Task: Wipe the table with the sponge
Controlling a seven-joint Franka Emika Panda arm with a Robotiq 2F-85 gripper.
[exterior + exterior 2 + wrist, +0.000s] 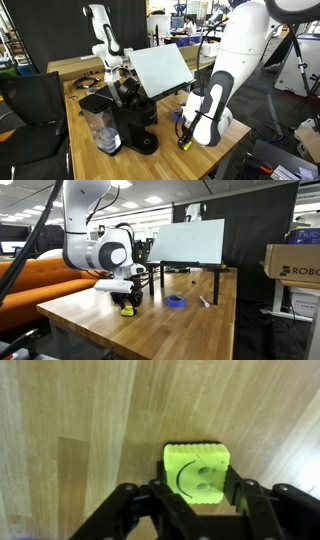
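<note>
Sponge (197, 470): small squarish pad of bright yellow-green, matt foam. Its upper face carries a curved groove and two round dimples, like a smiling face. It lies flat on the worktop (80, 430), near an edge. In the wrist view its near side shows clear of the pincer's body. In the first exterior view only a sliver of yellow shows under the fingers (127, 310).

Pincer (197, 482): black, hard, angular linkage, clenched on the sponge with one finger against each side. Its body is cropped by the lower frame edge of the wrist view.

Worktop: light-brown wood in long planks, with visible grain and a faint sheen.

Arm (95, 240): white, glossy, rounded shells. Its upper part is cut off at the frame top in both exterior views.

Coffee machine (125, 120): black and boxy, with a clear container at its side. It hides the worktop surface behind it.

Whiteboard (190, 242): flat white rectangular panel on dark supports at the far end.

Tape roll (176, 302): blue-purple ring lying flat, apart from the sponge.

Small white item (204, 301): lies just beside the tape roll and is too small to identify.
</note>
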